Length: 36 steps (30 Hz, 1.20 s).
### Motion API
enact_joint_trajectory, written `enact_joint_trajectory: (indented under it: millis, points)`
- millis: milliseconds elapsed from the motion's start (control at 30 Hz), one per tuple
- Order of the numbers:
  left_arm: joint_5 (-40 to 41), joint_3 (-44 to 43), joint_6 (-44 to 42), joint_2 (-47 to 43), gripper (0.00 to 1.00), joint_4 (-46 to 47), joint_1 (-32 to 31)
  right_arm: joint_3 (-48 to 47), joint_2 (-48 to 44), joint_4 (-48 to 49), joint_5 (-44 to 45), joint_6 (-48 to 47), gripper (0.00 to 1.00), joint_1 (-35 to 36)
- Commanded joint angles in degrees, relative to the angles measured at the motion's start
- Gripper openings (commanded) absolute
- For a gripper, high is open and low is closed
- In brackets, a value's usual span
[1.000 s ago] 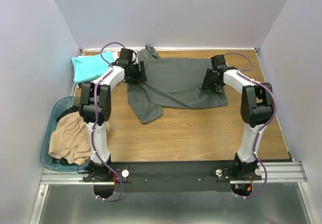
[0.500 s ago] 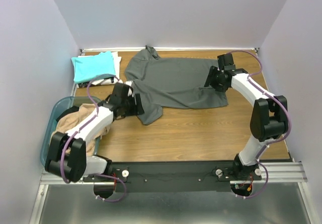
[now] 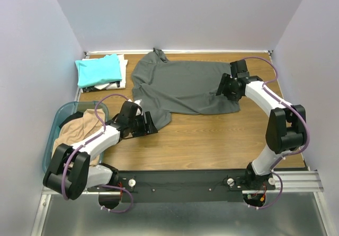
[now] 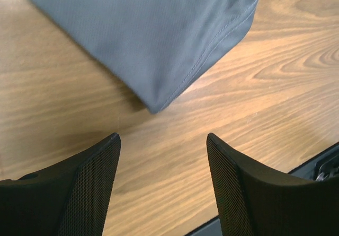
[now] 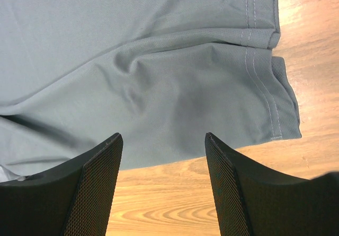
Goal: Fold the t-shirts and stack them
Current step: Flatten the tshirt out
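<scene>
Judging by its soft folds, we expect the dark grey t-shirt (image 3: pixel 183 87) to be light and limp, with no stiffness of its own, so it will sag and slide if it is lifted at one point only. It lies spread over the far half of the counter (image 3: pixel 212 140), and one sleeve reaches toward the near left. The stitched hems and the sleeve ends look like the best places to take hold, because the cloth is doubled there and gives a firmer edge. One hold on each side should keep it flat.

The left fingers (image 4: pixel 79 193) stand open and empty over bare wood, just beside the tip of that sleeve. The right fingers (image 5: pixel 90 188) are also open and empty, above the hem at the right side of the shirt.

A folded teal t-shirt (image 3: pixel 98 70) rests on a white t-shirt (image 3: pixel 123 66) at the far left corner. A tan t-shirt (image 3: pixel 79 132) lies crumpled in the basket (image 3: pixel 51 140) at the left edge.

We find no brand, label or writing that can be read on any cloth.
</scene>
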<state>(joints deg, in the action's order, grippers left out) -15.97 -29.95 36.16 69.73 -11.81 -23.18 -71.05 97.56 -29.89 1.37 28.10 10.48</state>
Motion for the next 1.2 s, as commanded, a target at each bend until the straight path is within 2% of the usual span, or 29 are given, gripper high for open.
enact_joint_trajectory:
  millis: [0,300,633,733,767,867,1033,1133,1167]
  points:
    - [-0.73,-0.19,0.49,2.33,0.74,5.04,-0.38,1.52,-2.28,-0.61,-0.66,0.56,0.71,-0.02]
    - [1.73,-0.72,0.05,6.38,0.73,7.41,-0.38,4.16,-4.31,-0.61,0.04,0.91,0.71,-0.11]
    - [0.41,-1.07,0.31,8.22,0.65,9.09,-0.46,6.79,-6.68,-0.7,2.76,1.17,0.71,-0.11]
    - [-0.03,-0.81,0.4,8.49,0.56,9.44,-0.46,8.38,-6.94,-0.78,4.96,1.26,0.72,-0.2]
    - [-0.2,-0.72,0.49,8.58,0.5,9.61,-0.46,9.25,-6.94,-0.78,5.83,1.52,0.73,-0.11]
    - [-0.47,-0.37,0.58,8.93,0.38,9.97,-0.46,10.4,-6.77,-0.78,6.63,2.05,0.74,-0.2]
    - [-0.82,-0.02,0.66,8.93,0.22,10.49,-0.46,12.07,-6.07,-0.7,7.95,2.49,0.75,-0.29]
    - [-0.38,-0.1,0.75,8.49,0.08,10.32,-0.46,12.68,-5.89,-0.61,9.09,2.49,0.76,-0.9]
    - [0.05,-0.36,0.84,8.05,0.01,9.97,-0.46,13.03,-6.15,-0.61,9.79,2.31,0.76,-1.25]
